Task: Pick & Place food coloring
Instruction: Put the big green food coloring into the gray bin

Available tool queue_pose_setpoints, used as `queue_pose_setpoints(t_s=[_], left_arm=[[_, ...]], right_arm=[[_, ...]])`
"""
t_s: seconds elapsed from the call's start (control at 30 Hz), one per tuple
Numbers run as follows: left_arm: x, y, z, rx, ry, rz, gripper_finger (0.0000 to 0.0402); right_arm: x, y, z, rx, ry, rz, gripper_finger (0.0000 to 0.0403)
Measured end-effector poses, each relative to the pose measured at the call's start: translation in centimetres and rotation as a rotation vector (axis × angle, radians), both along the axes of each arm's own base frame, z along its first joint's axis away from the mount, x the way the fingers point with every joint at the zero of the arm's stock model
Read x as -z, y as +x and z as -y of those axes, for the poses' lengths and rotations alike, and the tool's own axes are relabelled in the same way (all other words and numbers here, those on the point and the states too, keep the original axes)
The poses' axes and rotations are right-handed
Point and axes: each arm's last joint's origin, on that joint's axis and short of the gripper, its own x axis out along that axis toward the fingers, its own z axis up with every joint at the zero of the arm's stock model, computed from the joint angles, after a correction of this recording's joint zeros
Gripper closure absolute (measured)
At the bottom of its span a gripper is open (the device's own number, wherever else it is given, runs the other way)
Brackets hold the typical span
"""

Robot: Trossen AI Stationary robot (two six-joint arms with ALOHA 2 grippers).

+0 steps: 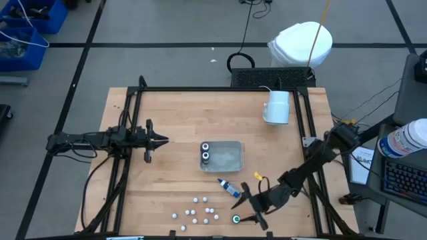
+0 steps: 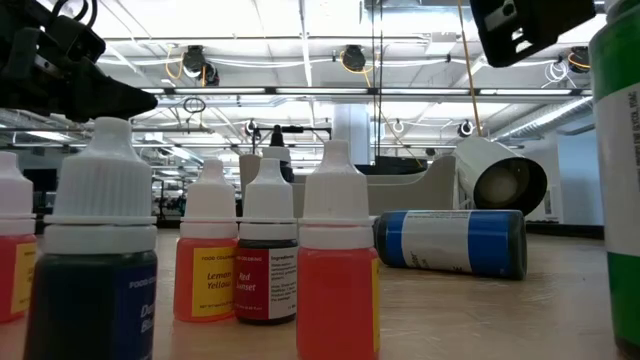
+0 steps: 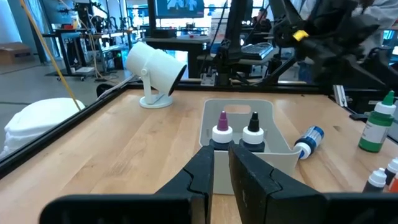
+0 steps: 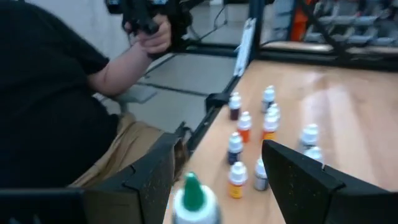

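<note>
white spot lamp stands upright on the table [image 1: 173, 120] beyond the clear tray [image 1: 230, 157]

In the low view, lower centre, the yellow-orange dropper bottle [image 2: 208, 262] reads "Lemon Yellow" on its label. Just right of it, the dark bottle [image 2: 268, 258] shows "Red" with a blurred second word; the other labels are unreadable.

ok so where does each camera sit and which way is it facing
high: overhead, straight down; both arms, left hand, right hand.
low: table height beside the dropper bottles, facing the room; arm parts up top.
left wrist: faces the tray; own near-shut fingers.
right wrist: faces the green bottle; own open fingers, a person.
Shared: lying blue bottle, low and left wrist.
</note>
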Motion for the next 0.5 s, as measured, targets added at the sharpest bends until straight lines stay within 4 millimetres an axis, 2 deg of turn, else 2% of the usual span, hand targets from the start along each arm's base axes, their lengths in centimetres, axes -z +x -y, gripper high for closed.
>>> queue_pose_setpoints(t_s=[0.17, 0.3, 0.5], left_arm=[[0.00, 0.00, 0.00, -0.001, -0.003, 0.000, 0.0344], [0.02, 0.00, 0.00, 0.000, -0.002, -0.002, 0.0344], [0.03, 0.00, 0.00, 0.000, 0.004, -0.003, 0.0344]], right_arm=[[-0.03, 0.59, -1.06, -0.069, 0.011, -0.029, 0.0172], [0.65, 0.49, -0.93, -0.041, 0.000, -0.101, 0.0172], [0.82, 0.51, -0.79, -0.005, -0.018, -0.108, 0.0172]])
